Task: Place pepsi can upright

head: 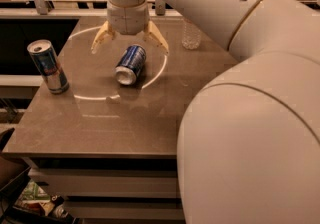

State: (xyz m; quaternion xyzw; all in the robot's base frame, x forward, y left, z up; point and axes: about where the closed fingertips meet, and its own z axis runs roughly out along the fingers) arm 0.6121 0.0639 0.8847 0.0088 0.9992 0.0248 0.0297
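The pepsi can (130,64) is a short dark-blue can with white markings. It lies on its side near the middle of the brown table (115,123), its silver end facing the front left. My gripper (129,45) hangs just above and behind the can, open, with one tan finger (100,38) to the can's left and the other to its right. The fingers do not touch the can.
A taller, slim silver-blue can (47,66) stands upright at the table's left edge. A clear plastic bottle (191,35) stands at the back right, partly hidden by my arm. My white arm (250,93) covers the right side of the view.
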